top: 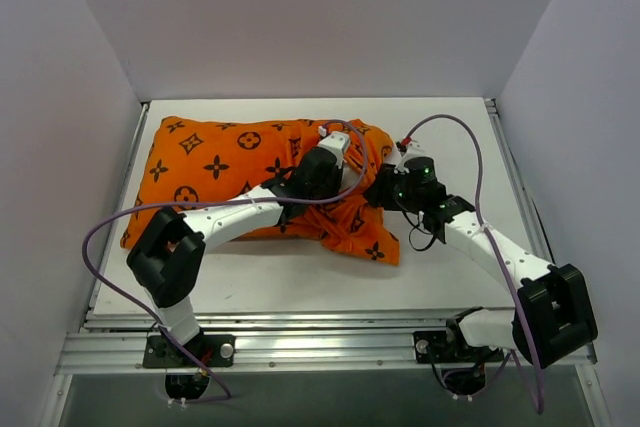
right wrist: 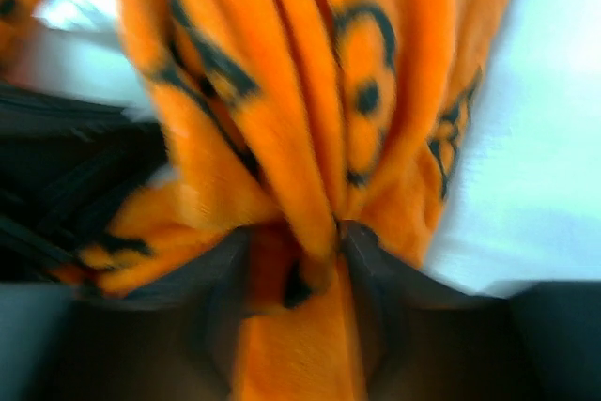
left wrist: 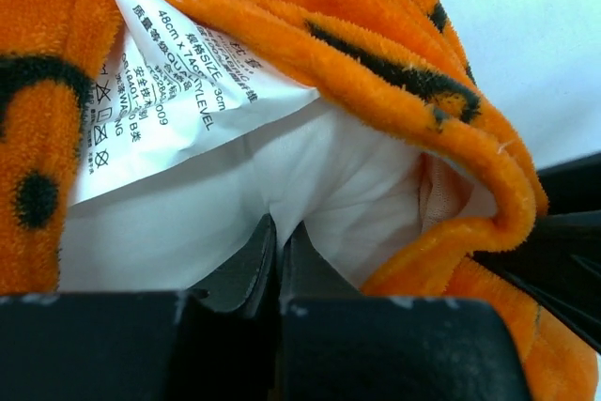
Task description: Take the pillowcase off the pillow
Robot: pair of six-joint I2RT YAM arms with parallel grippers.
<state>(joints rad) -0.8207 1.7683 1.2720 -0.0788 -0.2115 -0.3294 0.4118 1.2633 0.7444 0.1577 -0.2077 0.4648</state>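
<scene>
The orange pillowcase [top: 220,162] with black motifs lies across the back of the table, still bulging with the pillow. In the top view the pillow is hidden inside it. My left gripper [top: 330,152] reaches into the case's open right end. In the left wrist view it [left wrist: 278,223] is shut on a fold of the white pillow [left wrist: 357,185], beside its printed tag [left wrist: 169,110], with the pillowcase's rim [left wrist: 376,35] folded back above. My right gripper [top: 384,187] is at the same end. In the blurred right wrist view it [right wrist: 291,232] is opening around bunched pillowcase fabric [right wrist: 282,91].
White walls [top: 60,147] enclose the table [top: 300,282] on the left, back and right. A metal rail [top: 320,347] runs along the near edge by the arm bases. Purple cables [top: 100,237] loop off both arms. The two grippers are close together.
</scene>
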